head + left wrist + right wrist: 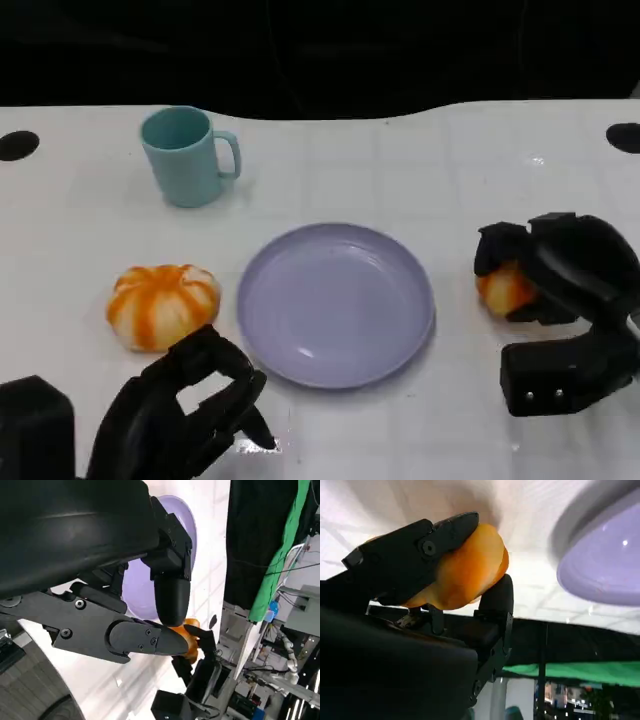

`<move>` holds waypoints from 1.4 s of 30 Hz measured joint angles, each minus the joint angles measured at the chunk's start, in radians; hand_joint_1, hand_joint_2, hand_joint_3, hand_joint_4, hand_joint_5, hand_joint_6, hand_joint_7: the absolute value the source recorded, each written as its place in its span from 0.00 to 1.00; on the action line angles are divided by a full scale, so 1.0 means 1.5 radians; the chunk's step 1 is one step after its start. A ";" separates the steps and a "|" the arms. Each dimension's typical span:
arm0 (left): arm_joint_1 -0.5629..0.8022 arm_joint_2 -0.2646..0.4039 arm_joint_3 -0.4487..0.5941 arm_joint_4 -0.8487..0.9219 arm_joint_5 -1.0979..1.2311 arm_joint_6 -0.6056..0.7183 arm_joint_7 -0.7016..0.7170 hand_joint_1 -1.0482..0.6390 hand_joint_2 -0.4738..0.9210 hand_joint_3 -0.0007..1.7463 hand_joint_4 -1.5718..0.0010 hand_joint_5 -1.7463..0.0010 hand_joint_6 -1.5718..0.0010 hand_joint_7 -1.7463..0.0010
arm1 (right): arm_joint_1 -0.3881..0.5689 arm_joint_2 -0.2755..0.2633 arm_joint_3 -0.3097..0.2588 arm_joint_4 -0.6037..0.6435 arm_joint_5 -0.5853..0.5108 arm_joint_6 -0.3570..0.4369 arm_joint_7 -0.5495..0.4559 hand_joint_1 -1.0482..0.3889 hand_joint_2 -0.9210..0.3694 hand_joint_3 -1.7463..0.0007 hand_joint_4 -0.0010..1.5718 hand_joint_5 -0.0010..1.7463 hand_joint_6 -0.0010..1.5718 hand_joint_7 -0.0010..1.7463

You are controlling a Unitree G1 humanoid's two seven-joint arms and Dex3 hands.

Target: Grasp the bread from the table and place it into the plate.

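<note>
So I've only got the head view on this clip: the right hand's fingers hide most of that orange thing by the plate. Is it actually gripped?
Observer: Yes. In the right wrist view the fingers wrap over the bread with another pressing from the opposite side.
Operator: Is the plate near it?
Observer: The plate lies close beside the held bread, apart from it.
Operator: And the left hand?
Observer: In the left wrist view the left hand holds nothing, fingers shut over the plate's edge.
</note>
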 measured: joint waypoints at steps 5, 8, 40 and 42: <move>0.000 0.000 0.000 0.000 0.000 0.000 0.000 0.30 1.00 0.12 0.57 0.00 0.69 0.06 | 0.000 0.000 -0.009 -0.014 0.012 -0.006 -0.018 0.70 0.47 0.32 0.60 1.00 0.59 0.81; 0.000 -0.001 0.000 0.000 0.000 0.000 0.000 0.30 1.00 0.12 0.57 0.00 0.69 0.06 | 0.000 0.000 -0.017 -0.036 0.020 -0.009 -0.021 0.70 0.49 0.31 0.60 1.00 0.56 0.84; -0.001 -0.001 -0.001 0.001 0.001 0.001 0.003 0.31 1.00 0.13 0.58 0.00 0.70 0.05 | -0.003 0.124 0.019 -0.169 -0.008 -0.052 0.014 0.64 0.49 0.30 0.63 1.00 0.48 1.00; -0.001 -0.001 -0.001 0.001 0.001 0.000 0.003 0.31 1.00 0.13 0.58 0.00 0.69 0.04 | -0.005 0.133 0.026 -0.154 -0.008 -0.056 0.005 0.64 0.49 0.32 0.63 1.00 0.48 1.00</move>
